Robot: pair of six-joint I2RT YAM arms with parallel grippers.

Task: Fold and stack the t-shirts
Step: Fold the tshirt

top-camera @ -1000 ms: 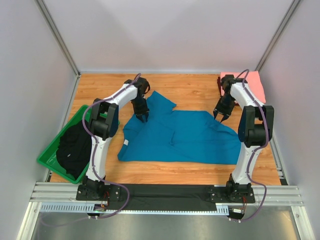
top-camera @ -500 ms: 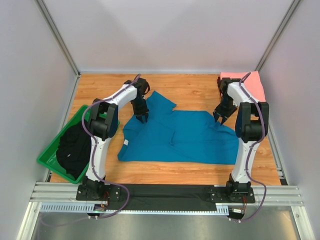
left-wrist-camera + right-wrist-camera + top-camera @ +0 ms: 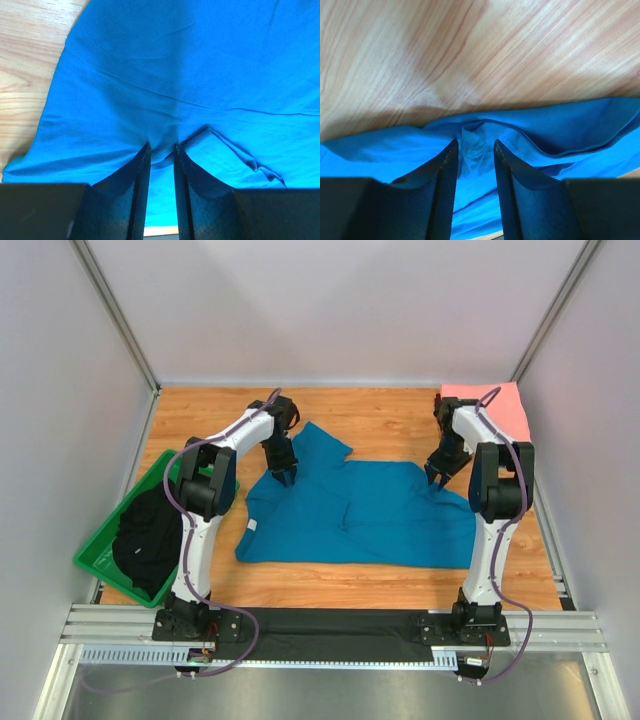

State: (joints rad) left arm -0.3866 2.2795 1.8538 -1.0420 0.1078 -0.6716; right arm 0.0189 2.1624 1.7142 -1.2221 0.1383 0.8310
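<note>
Teal t-shirt (image 3: 380,520) is spread mid-table and hasn't moved in the last second; the salmon-pink t-shirt (image 3: 505,405) sits folded in the far right corner. I see the right arm's elbow swung inward, left arm unchanged. Left gripper (image 3: 283,478) sits part open astride a teal fold and right gripper (image 3: 437,477) is closing on the bunched far edge; small white label (image 3: 252,526) unreadable.

Open counter (image 3: 390,420): a bare strip along the far edge between the two arms, and a narrow band along the near edge in front of the teal t-shirt (image 3: 380,515), which covers the middle. Obstacles: green bin (image 3: 98,558) of dark cloth (image 3: 140,545) at the left edge, folded pink t-shirt (image 3: 505,405) in the far right corner, white walls (image 3: 340,310) on three sides. Left arm (image 3: 225,435) and right arm (image 3: 480,430) reach over the teal shirt's two ends.
</note>
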